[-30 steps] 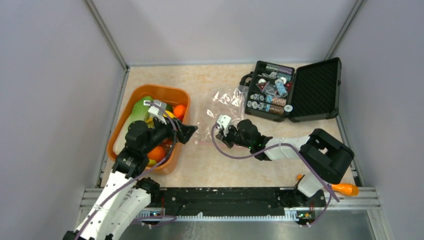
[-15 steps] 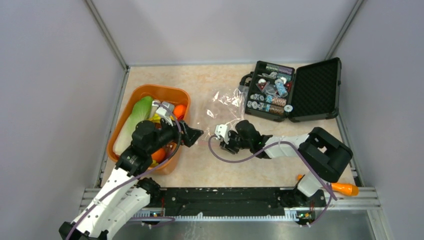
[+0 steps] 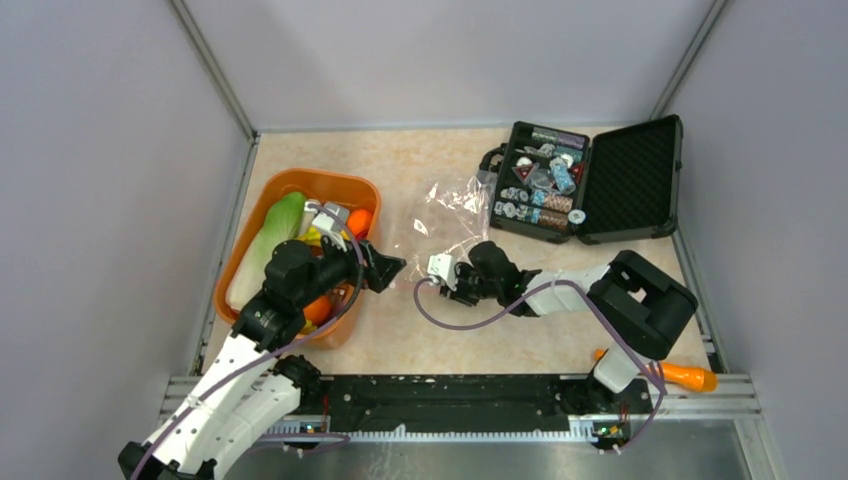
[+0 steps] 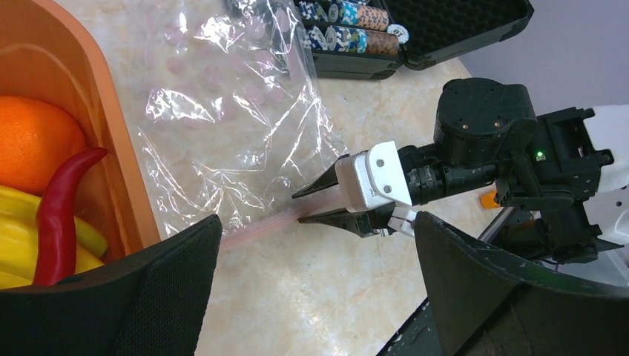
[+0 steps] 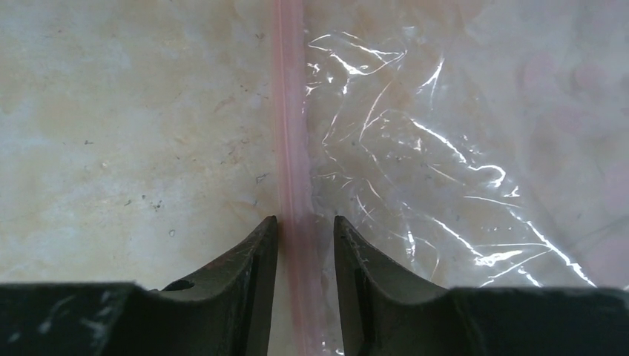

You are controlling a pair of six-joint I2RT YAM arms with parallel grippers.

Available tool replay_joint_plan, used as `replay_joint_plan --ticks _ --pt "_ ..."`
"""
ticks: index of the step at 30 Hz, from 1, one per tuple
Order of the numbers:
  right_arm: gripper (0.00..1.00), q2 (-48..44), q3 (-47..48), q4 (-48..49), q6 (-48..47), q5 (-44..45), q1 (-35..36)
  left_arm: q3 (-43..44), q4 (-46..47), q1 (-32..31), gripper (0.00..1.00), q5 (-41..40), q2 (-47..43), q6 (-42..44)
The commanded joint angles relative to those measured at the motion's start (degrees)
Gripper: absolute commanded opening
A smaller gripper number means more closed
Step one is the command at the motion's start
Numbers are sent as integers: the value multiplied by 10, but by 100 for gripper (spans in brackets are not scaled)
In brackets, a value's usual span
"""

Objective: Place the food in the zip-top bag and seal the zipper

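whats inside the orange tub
Oranges, a red chilli, yellow bananas and a pale green vegetable. The left arm covers the tub in its near half from above, so more could lie there.

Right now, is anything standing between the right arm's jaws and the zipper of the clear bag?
Nothing visible does. The pink zipper runs through the gap between the parted right jaws, flat on the table, with the zip-top bag spreading to one side.

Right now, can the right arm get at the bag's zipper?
Probably yes. The right gripper is open, with its jaws on either side of the pink zipper along the edge of the zip-top bag, which lies flat on the table. Nothing sits between them.
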Motion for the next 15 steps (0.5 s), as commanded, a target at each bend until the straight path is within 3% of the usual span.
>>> replay_joint_plan --ticks 1,5,9,15 --pt "30 17 7 29 -16 30 -3 17 22 -1 99 -7 3 12" --pt "7 16 1 48 -5 34 -3 18 23 -2 99 -6 7 12" --pt "0 10 -10 75 15 26 -3 19 27 -2 99 -2 14 12" --pt "0 -7 -22 120 62 11 -18 17 31 -1 99 3 22 15"
